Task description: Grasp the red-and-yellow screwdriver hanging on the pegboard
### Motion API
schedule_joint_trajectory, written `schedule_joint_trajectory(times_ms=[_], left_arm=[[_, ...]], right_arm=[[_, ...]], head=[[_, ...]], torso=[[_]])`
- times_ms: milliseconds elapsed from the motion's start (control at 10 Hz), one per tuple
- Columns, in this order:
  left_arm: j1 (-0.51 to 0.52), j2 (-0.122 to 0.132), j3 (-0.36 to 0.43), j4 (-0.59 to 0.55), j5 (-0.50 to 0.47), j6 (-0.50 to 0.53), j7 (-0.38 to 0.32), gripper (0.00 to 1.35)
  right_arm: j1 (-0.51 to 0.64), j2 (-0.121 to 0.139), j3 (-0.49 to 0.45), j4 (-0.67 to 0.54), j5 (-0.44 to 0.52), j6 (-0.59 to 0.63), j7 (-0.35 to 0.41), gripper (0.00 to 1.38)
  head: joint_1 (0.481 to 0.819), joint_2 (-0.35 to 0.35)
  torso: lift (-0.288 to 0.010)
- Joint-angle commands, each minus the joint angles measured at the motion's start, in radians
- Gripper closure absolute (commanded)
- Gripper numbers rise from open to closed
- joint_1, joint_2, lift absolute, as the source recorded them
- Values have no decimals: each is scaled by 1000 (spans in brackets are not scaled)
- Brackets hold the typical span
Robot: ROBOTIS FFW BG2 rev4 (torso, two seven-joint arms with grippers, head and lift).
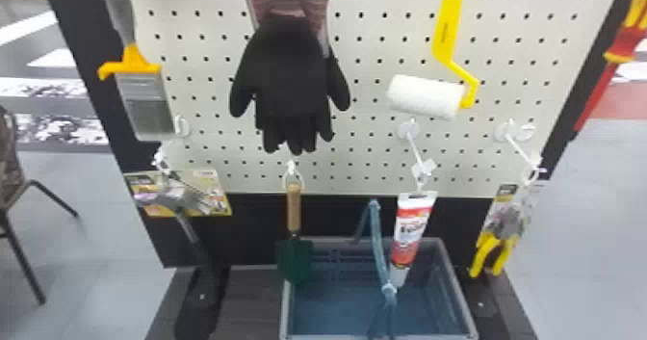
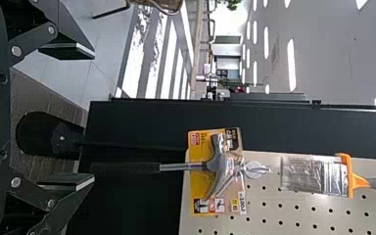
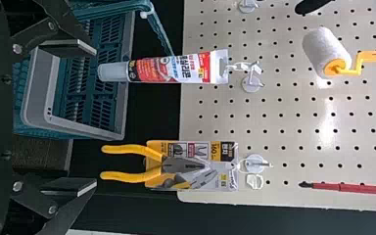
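The left tool is spread and empty. Near the pegboard's left edge hang one paintbrush and one hammer; then one packet of black gloves, one trowel, one roller, one tube. The right tool, spread and empty, faces the lower right corner, where one pliers set hangs. By the right edge, one screwdriver points tip down, handle up, its long axis running roughly along that edge.

I see a red-and-yellow screwdriver | cream pegboard dotted with dark holes | black glove | white-and-yellow paint roller | green trowel with tan handle | yellow-handled pliers | grey-rimmed teal crate
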Motion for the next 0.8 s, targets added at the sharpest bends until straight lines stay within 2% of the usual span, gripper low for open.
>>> schedule_joint_trajectory(times_ms=[0,500,700], left_arm=[[2,0,0,0,-1,0,0,383],[2,0,0,0,-1,0,0,383],[2,0,2,0,-1,0,0,383]], right_arm=[[2,1,0,2,2,0,0,335],[2,9,0,-79,2,29,0,335],[2,12,0,-157,0,66,-1,335]], head=[[549,0],[549,0],[549,0]], torso=[[-100],[-100],[-100]])
